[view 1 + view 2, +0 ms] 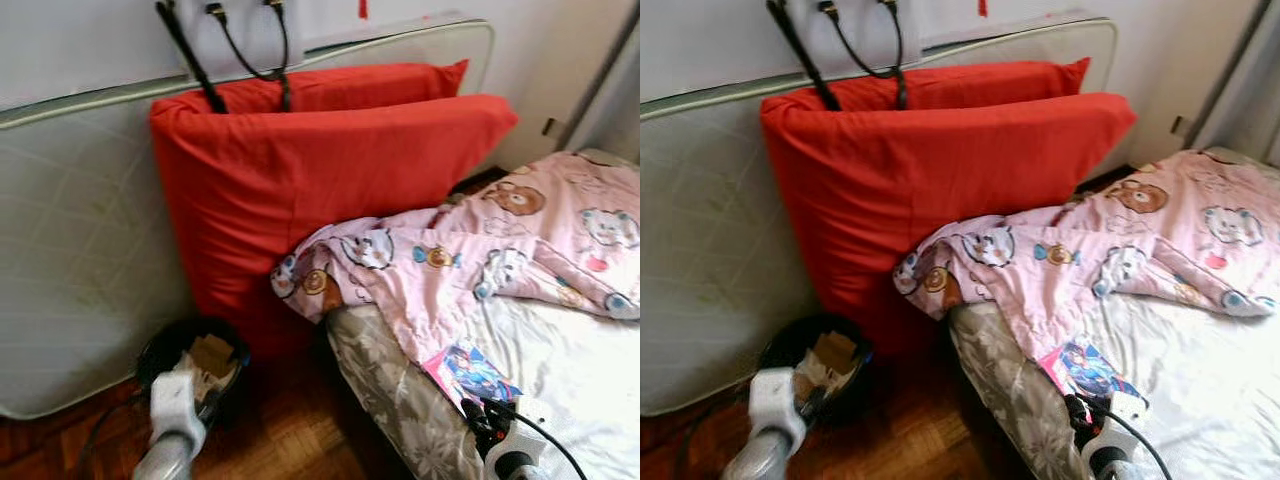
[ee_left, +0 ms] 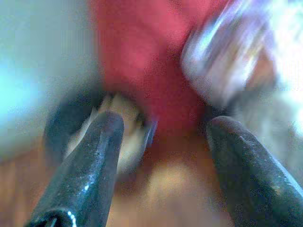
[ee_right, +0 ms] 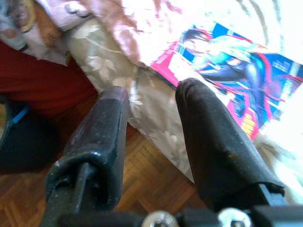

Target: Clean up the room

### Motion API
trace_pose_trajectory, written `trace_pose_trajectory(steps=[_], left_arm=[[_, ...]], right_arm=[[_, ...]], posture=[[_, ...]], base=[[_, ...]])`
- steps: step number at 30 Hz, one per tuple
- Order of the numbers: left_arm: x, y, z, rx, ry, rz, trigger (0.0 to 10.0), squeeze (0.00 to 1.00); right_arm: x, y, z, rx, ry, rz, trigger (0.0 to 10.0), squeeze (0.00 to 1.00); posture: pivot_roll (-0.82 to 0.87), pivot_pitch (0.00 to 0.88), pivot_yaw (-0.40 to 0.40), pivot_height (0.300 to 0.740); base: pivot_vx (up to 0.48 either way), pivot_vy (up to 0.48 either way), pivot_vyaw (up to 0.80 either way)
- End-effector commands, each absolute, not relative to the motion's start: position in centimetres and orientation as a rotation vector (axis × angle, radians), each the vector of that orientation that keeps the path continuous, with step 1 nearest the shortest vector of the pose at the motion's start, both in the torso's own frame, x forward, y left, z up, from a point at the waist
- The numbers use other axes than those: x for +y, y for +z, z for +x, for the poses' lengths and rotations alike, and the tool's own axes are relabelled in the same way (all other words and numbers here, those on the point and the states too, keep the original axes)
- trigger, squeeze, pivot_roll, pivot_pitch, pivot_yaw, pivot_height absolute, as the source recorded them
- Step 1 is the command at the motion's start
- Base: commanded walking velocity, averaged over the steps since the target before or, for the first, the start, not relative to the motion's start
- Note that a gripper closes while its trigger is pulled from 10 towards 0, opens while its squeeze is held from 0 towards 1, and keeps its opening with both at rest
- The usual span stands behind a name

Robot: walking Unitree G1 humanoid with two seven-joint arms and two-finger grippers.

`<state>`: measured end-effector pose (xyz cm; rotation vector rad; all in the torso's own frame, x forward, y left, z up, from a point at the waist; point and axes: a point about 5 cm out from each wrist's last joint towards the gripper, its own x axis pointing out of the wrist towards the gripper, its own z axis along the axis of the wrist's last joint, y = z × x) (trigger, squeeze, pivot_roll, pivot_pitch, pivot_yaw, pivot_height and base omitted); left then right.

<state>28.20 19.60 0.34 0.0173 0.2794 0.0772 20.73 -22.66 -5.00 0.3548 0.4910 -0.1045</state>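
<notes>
R gripper jaws narrowly parted, empty; comic book at bed edge lies at 1 o'clock, nearer R arm. L gripper jaws wide, over bin.

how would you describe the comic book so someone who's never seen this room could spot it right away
Start at the bed on the robot's right, where a pink cartoon-print blanket lies rumpled. Follow the blanket's lower edge toward the bed's near side: the comic book lies flat on the pale sheet there, right beside the blanket. It is thin and glossy, with a magenta border and a bright blue figure, unlike the soft fabrics around it.
</notes>
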Motion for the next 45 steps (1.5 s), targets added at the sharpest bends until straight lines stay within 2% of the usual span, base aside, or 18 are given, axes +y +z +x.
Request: trace_pose_trajectory(steps=[1, 15, 16, 17, 18, 20, 31, 38, 45], left_arm=[[19.6, 3.1, 30.2, 0.139, 0.056, 0.072, 10.0, 0.0], [19.0, 2.4, 28.0, 0.07, 0.035, 0.076, 10.0, 0.0], [19.0, 2.3, 27.7, 0.068, 0.031, 0.078, 10.0, 0.0], [19.0, 2.0, 27.1, 0.07, 0.024, 0.081, 10.0, 0.0], [18.9, 1.8, 26.8, 0.073, 0.021, 0.082, 10.0, 0.0], [18.9, 1.4, 26.2, 0.082, 0.014, 0.081, 10.0, 0.0], [18.8, 1.1, 25.0, 0.089, 0.035, 0.066, 10.0, 0.0], [20.0, 1.2, 23.8, 0.083, 0.05, 0.088, 10.0, 0.0], [20.4, 1.2, 23.3, 0.097, 0.064, 0.09, 10.0, 0.0]], right_arm=[[-23.0, -5.0, 20.4, 0.481, -0.114, 0.356, 10.0, 0.0], [-24.1, -5.3, 18.2, 0.423, -0.151, 0.344, 10.0, 0.0], [-22.8, -3.2, 22.1, 0.311, -0.097, 0.305, 10.0, 0.0], [-20.6, 0.8, 27.3, 0.135, -0.037, 0.277, 10.0, 0.0], [-20.0, 2.1, 28.6, 0.083, -0.026, 0.28, 10.0, 0.0], [-19.9, 2.6, 28.9, 0.063, -0.027, 0.283, 10.0, 0.0], [-21.6, 1.9, 27.6, 0.083, -0.137, 0.242, 10.0, 0.0], [-22.6, 0.2, 24.0, 0.11, -0.166, 0.177, 10.0, 0.0], [-23.1, 0.2, 23.9, 0.149, -0.175, 0.144, 10.0, 0.0]], posture=[[-0.03, 0.0, -0.038, 0.736], [-0.02, 0.0, -0.062, 0.736], [-0.02, 0.0, -0.062, 0.736], [-0.02, 0.0, -0.064, 0.736], [-0.02, 0.0, -0.065, 0.736], [-0.01, 0.0, -0.069, 0.736], [0.02, 0.0, -0.081, 0.736], [0.01, 0.0, -0.077, 0.736], [0.0, 0.0, -0.092, 0.736]], base=[[0.0, 0.0, 0.0], [0.0, 0.0, 0.0], [0.0, 0.0, 0.0], [0.0, 0.0, 0.0], [0.0, 0.0, 0.0], [0.0, 0.0, 0.0], [0.0, 0.0, 0.0], [0.0, 0.0, 0.0], [0.0, 0.0, 0.0]])
